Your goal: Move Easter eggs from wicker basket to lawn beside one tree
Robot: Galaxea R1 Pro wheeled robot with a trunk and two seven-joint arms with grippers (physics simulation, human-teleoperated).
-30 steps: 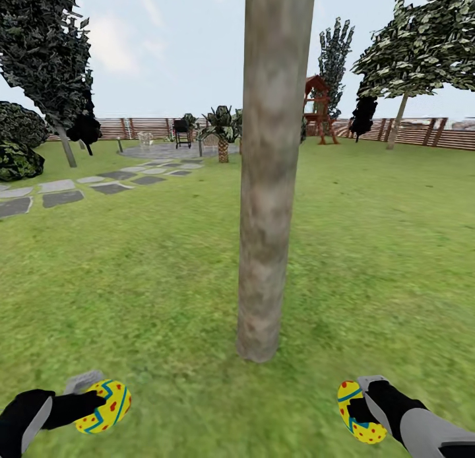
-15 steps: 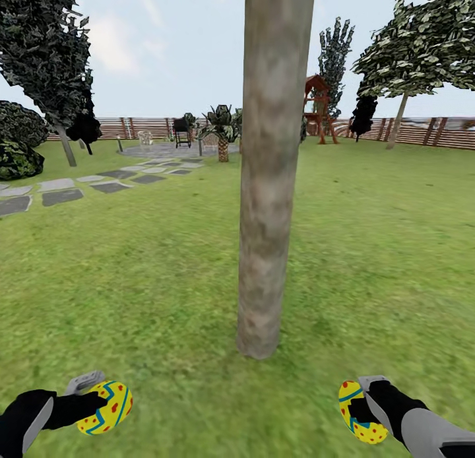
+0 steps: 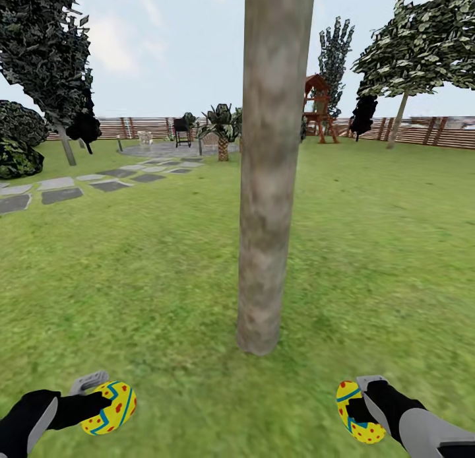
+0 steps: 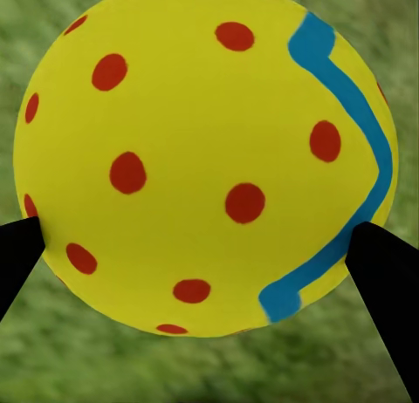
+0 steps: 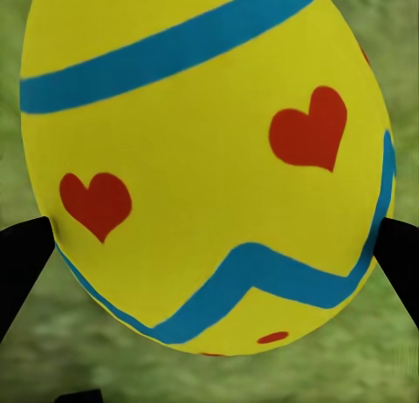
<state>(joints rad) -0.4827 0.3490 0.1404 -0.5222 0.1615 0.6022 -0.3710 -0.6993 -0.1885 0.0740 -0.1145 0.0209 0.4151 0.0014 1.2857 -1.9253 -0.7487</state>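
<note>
A thick grey-brown tree trunk (image 3: pixel 269 181) rises from the lawn (image 3: pixel 152 266) in the middle of the head view. My left gripper (image 3: pixel 105 403) is shut on a yellow Easter egg (image 3: pixel 111 408) with red dots and blue zigzags, low at the left, short of the trunk's base. In the left wrist view that egg (image 4: pixel 205 159) sits between the two dark fingers (image 4: pixel 384 290). My right gripper (image 3: pixel 353 408) is shut on a second yellow egg (image 3: pixel 356 412) at the lower right, seen close in the right wrist view as an egg (image 5: pixel 209 167) with red hearts. The wicker basket is out of view.
A stone path (image 3: pixel 63 194) runs at the left toward a paved patio with a grill (image 3: pixel 182 133). A small palm-like plant (image 3: pixel 223 129) and a red play tower (image 3: pixel 318 108) stand by the wooden fence (image 3: pixel 422 133). More trees (image 3: pixel 402 62) stand right and left.
The view has sunk slightly, so the trunk's base sits a little higher. The left egg has shifted slightly right in my grip's position; the right one is unchanged.
</note>
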